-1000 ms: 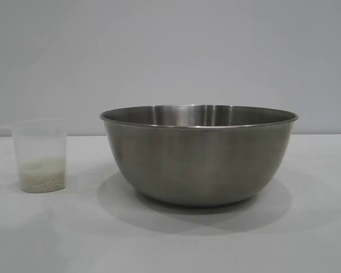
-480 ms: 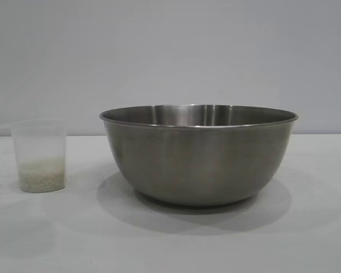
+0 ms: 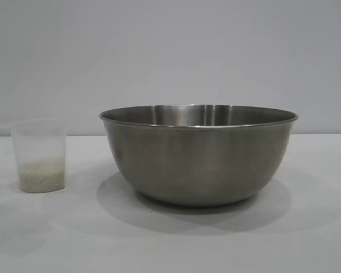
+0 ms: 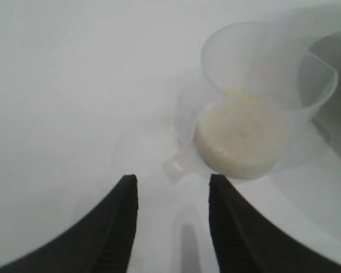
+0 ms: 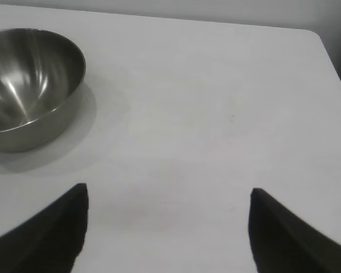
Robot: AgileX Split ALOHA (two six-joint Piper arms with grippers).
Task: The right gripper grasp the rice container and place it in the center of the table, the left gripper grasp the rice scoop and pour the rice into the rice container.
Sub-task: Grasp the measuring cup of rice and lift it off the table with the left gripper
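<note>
I see the rice container (image 3: 199,154) upright mid-desk (image 3: 307,239), rice scoop (image 3: 38,154) with rice (image 3: 42,175) left of it. Left pincer (image 4: 171,196) spread above the scoop handle; right pincer (image 5: 167,219) spread wide, well clear.

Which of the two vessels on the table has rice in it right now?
The rice scoop, the small clear plastic cup with a side handle, holds a pale layer of rice at its bottom. The rice container, the big steel bowl, looks empty inside.
</note>
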